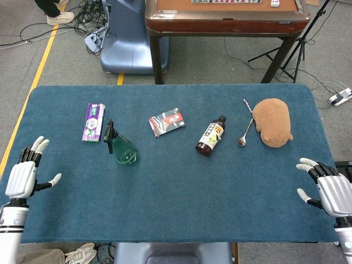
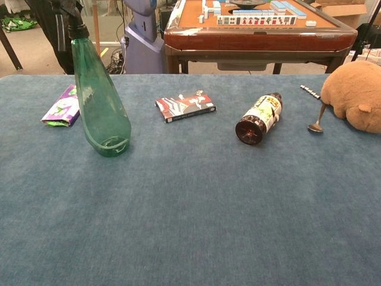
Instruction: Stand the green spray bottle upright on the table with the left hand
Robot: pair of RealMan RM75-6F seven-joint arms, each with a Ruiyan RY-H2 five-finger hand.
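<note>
The green spray bottle (image 1: 121, 147) stands upright on the blue table (image 1: 176, 192), left of centre, with its black nozzle on top; the chest view shows the green spray bottle (image 2: 98, 98) free of any hand. My left hand (image 1: 23, 176) hovers at the table's left edge, far from the bottle, fingers spread and holding nothing. My right hand (image 1: 325, 189) sits at the right edge, fingers apart and empty. Neither hand appears in the chest view.
A purple packet (image 1: 93, 121) lies behind-left of the bottle. A red-and-black packet (image 1: 166, 121), a brown bottle lying on its side (image 1: 210, 136), a spoon (image 1: 243, 136) and a brown plush toy (image 1: 273, 121) spread across the far half. A wooden table (image 1: 225, 16) stands beyond.
</note>
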